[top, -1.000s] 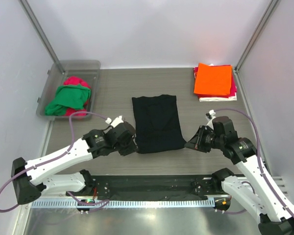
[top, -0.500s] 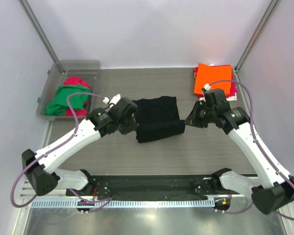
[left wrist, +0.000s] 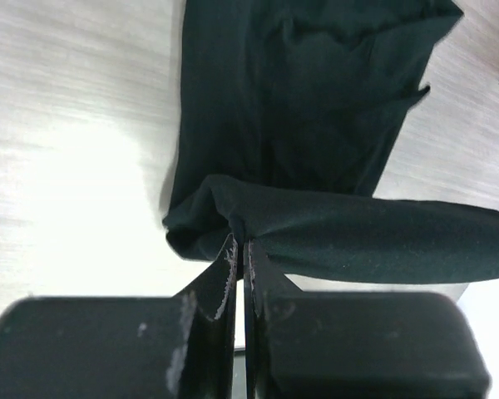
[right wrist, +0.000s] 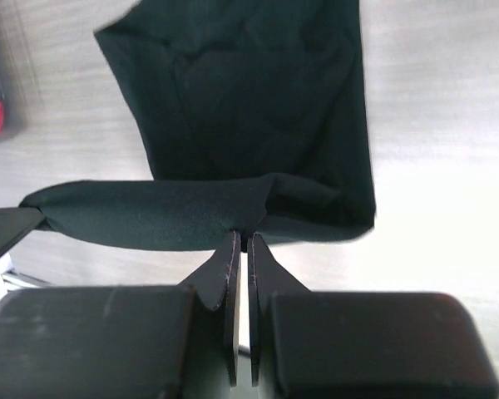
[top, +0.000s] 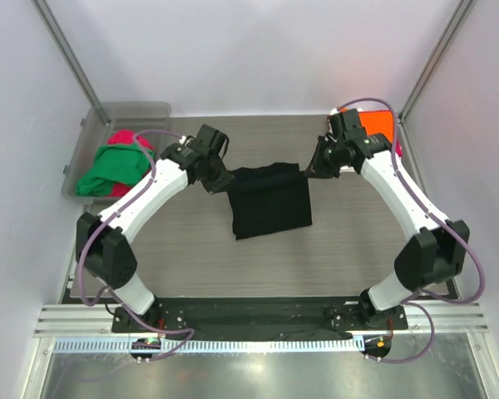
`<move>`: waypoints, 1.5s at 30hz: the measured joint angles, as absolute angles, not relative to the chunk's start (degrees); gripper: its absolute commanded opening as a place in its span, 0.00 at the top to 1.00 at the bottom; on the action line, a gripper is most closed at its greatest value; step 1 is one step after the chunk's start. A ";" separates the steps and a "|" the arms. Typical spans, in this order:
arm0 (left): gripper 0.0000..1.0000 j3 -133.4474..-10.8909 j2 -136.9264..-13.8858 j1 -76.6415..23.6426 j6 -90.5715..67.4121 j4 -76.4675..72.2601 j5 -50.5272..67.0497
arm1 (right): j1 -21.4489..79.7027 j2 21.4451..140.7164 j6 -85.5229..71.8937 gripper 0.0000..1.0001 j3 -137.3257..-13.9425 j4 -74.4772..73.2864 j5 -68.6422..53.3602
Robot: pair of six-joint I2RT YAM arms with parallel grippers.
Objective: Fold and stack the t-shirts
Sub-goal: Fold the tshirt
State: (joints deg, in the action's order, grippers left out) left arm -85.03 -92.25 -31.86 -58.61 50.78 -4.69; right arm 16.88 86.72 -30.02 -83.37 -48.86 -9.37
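Both arms have swung from the near edge toward the far side of the tabletop [top: 191,241], carrying one edge of the black t-shirt [top: 270,204] with them, so the cloth that lay flat and long a second ago now looks shorter. The left end effector [top: 223,181] is closed on the left corner of that edge, and the right end effector [top: 310,172] is closed on the right corner. Each wrist view shows fingers pinched tight on a fold of black cloth. The held edge runs as a band between the two, above the rest of the shirt, which lies on the middle of the tabletop. At far left, a green shirt [top: 116,166] and a crimson-pink shirt [top: 129,137] sit crumpled in the grey bin [top: 87,137]. An orange shirt [top: 381,123] lies at far right, partly hidden by the right arm.
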 measured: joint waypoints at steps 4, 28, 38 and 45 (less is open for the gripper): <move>1.00 -90.26 -97.95 -28.69 -55.83 50.78 -2.48 | 15.64 93.86 -28.97 0.99 -89.01 -48.21 -10.41; 0.30 -141.38 -144.64 -16.14 -47.81 55.18 8.32 | 9.89 139.63 -28.49 0.00 -133.69 -46.78 -12.69; 0.18 -129.67 -137.27 -11.31 -48.47 53.45 10.96 | 8.80 126.87 -28.77 0.00 -114.65 -41.58 -12.82; 0.29 -112.77 -117.56 -18.06 -47.48 50.52 9.91 | 14.35 102.52 -30.61 0.19 -88.73 -30.89 -19.49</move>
State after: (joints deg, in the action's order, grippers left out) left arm -112.77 -117.56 -18.06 -47.48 50.52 9.91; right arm 14.35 102.52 -30.61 -88.73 -30.89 -19.49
